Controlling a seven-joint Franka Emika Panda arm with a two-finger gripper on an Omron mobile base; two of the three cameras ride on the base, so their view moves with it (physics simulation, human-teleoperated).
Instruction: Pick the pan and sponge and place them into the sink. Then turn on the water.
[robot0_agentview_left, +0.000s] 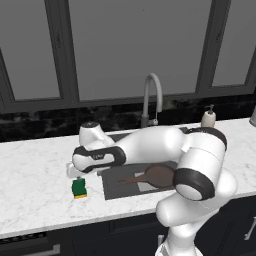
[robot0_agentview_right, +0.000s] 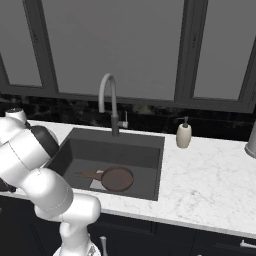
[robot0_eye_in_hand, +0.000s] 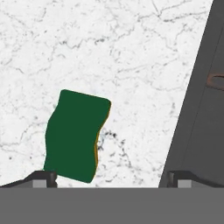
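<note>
I see two-finger gripper (robot0_eye_in_hand: 111, 178) spread wide, holding nothing, above white marble counter (robot0_agentview_left: 35, 170) | green-topped, yellow-based rectangular sponge (robot0_eye_in_hand: 75, 135) on counter beside dark grey rectangular sink (robot0_agentview_right: 145, 150), apparently untouched | round reddish-brown long-handled pan (robot0_agentview_right: 116, 178) lies in sink.

Dark reddish-brown round pan (robot0_agentview_right: 117, 178) lying flat inside the large dark grey rectangular sink (robot0_agentview_right: 150, 150), thin handle pointing left, partly over a pale grey square (robot0_agentview_right: 97, 184). Tall curved grey faucet (robot0_agentview_right: 108, 98) behind the basin. Cream soap dispenser (robot0_agentview_right: 184, 134) on white marble counter (robot0_agentview_right: 210, 182), right of the sink.
</note>
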